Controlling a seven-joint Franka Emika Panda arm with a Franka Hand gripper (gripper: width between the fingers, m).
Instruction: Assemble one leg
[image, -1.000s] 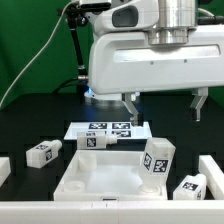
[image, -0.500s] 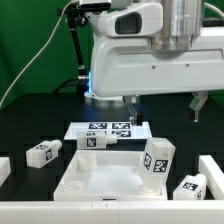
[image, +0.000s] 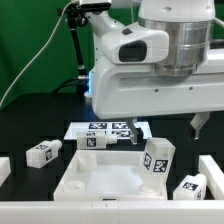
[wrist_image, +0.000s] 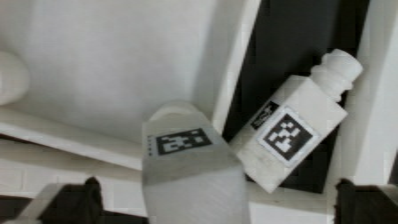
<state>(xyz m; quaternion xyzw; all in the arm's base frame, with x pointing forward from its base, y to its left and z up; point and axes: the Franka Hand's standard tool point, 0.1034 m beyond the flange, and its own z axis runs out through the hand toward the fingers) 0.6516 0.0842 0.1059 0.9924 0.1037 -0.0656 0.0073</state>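
An upright leg (image: 158, 160), a stubby white block with a tag, stands at the right corner of the large white square tray piece (image: 100, 176). My gripper (image: 165, 128) is open, just above this leg, with one finger on each side. In the wrist view the same leg (wrist_image: 187, 175) rises between the dark fingertips (wrist_image: 71, 202) of the gripper (wrist_image: 217, 205), apart from both. A second leg (wrist_image: 294, 125) lies on the black table beside the tray piece (wrist_image: 89, 70).
Other legs lie at the exterior view's left (image: 42, 153), behind the tray piece (image: 97, 140) and at the right front (image: 188, 186). The marker board (image: 108, 127) lies behind them. White parts sit at the left (image: 4, 170) and right (image: 212, 170) edges.
The arm has come down; the fingers have dropped from well above the marker board to the level of the upright leg's top. The parts have not moved.
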